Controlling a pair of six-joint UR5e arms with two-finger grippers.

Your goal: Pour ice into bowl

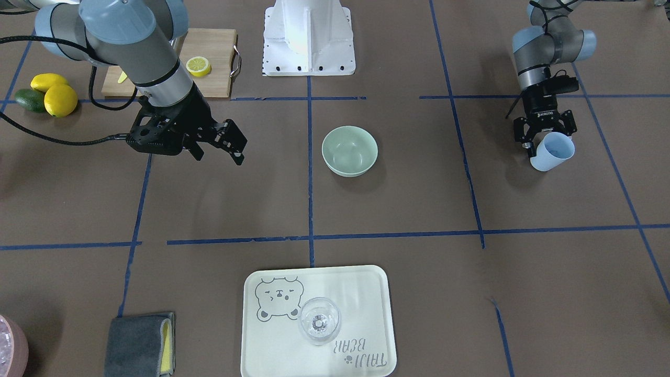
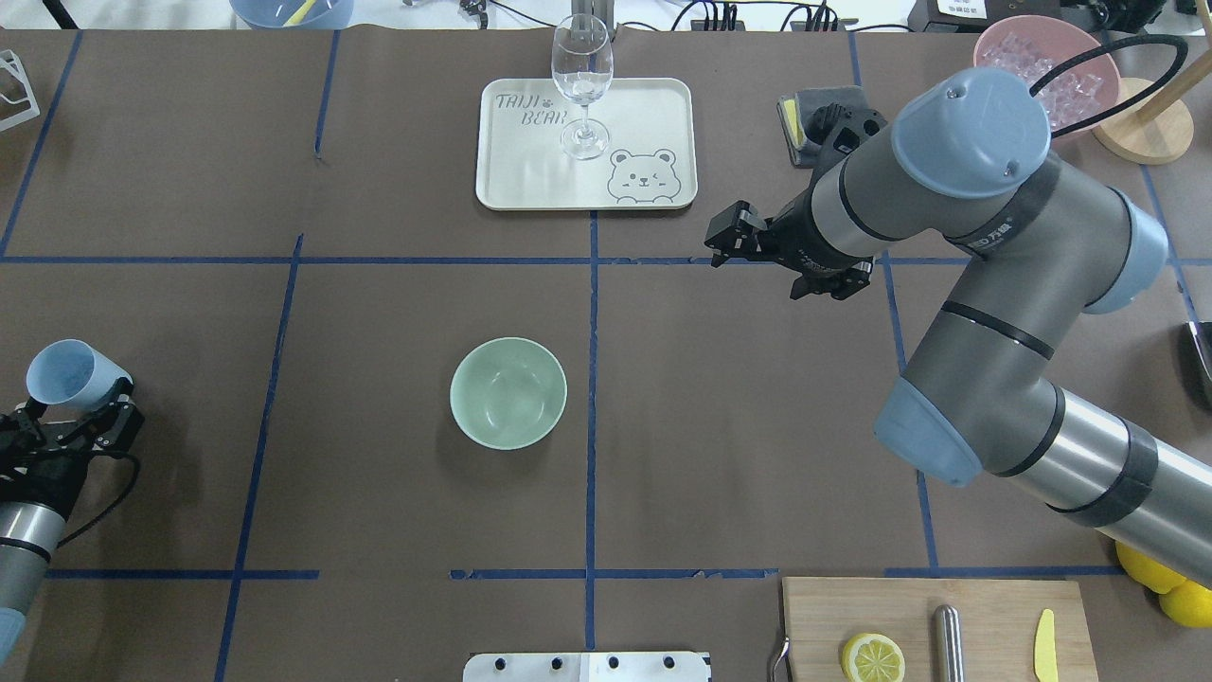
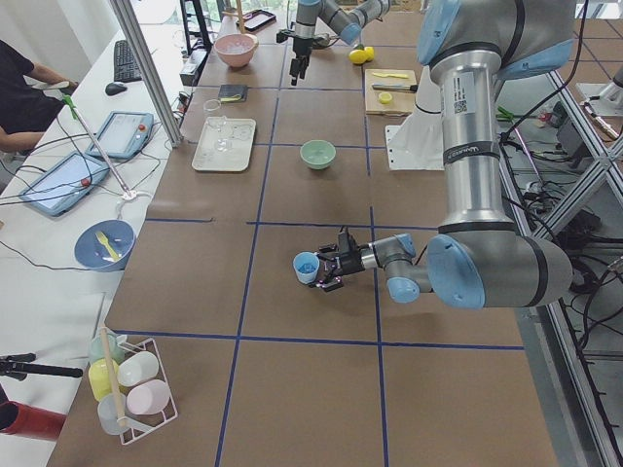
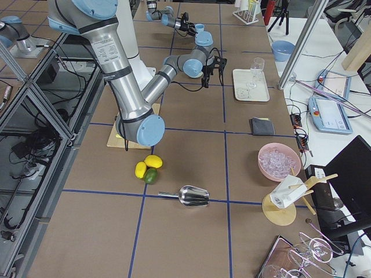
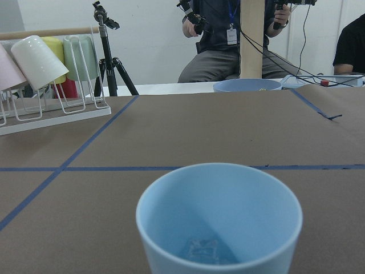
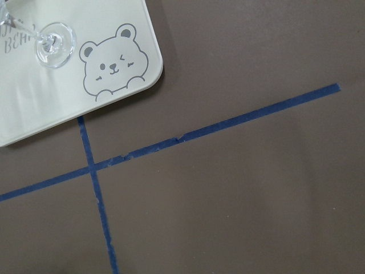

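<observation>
The pale mint-green bowl [image 1: 349, 151] stands empty near the table's middle, also in the overhead view [image 2: 508, 392] and the left side view [image 3: 317, 154]. My left gripper [image 1: 544, 140] is open around a light blue cup [image 1: 553, 152], tilted, far to the bowl's side near the table's end [image 2: 71, 374]. In the left wrist view the cup [image 5: 219, 220] holds clear ice [image 5: 201, 251] at its bottom. My right gripper [image 2: 727, 237] is open and empty, hovering to the right of the bowl and the tray.
A white bear tray [image 2: 653, 104] with a wine glass [image 2: 581, 80] is at the far side. A pink tub of ice [image 2: 1042, 66], a grey cloth [image 2: 814, 109], a cutting board [image 2: 985, 606] with a lemon half, whole lemons [image 1: 60, 99] and a metal scoop [image 4: 191, 196] are on my right.
</observation>
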